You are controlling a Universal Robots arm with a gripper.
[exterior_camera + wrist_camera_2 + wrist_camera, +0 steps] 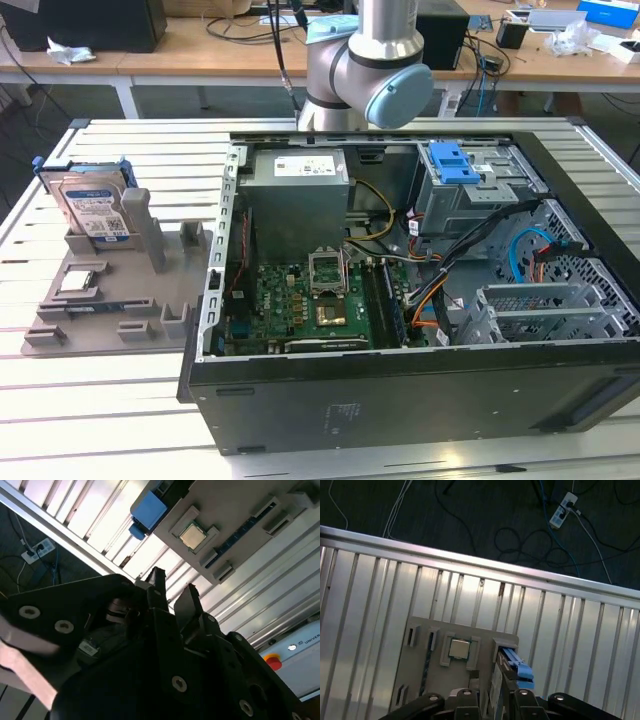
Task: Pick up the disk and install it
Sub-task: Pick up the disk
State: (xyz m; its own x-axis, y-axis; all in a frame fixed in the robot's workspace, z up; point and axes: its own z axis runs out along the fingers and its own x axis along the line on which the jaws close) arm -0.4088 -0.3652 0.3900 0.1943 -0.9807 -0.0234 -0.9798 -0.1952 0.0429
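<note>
Tool (173, 582) open, empty, above slatted metal table (100, 400) w/ disk (95, 210) upright in holder (100, 322); cables (520, 540) on floor (445, 510).

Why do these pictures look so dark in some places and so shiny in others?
In the exterior view the light is even, though the computer case is shaded inside; in the second wrist view the gripper is a dark shape against glaring table slats; in the first wrist view the edge rail gleams, and the floor is dim.
</note>
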